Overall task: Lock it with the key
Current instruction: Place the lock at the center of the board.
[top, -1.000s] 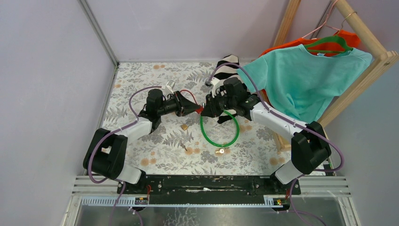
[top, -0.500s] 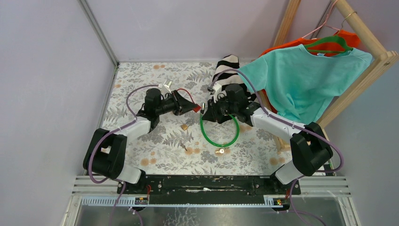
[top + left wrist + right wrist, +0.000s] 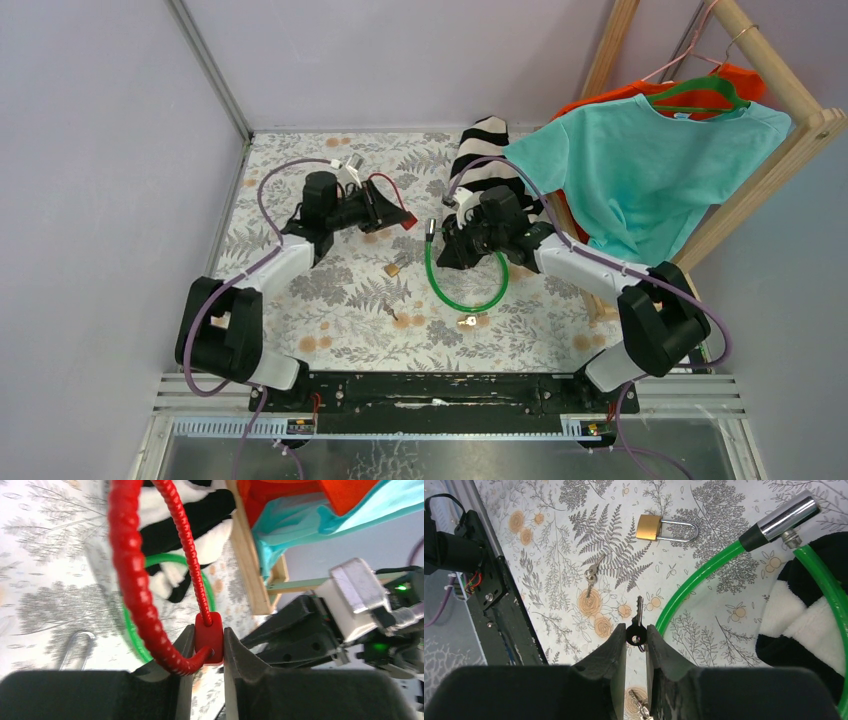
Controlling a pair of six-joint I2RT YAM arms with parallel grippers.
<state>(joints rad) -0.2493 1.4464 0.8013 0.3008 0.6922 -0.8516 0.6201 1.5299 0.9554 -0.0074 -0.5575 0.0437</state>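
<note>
Red lock (image 3: 209, 636) drawn left, key (image 3: 637, 624) apart

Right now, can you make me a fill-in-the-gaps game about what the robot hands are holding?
1. The left gripper is shut on a cable lock coloured ____.
2. The right gripper pinches a key whose head is ____.
3. The loose cable lying on the table is coloured ____.

Missing words: red; black; green.
</note>
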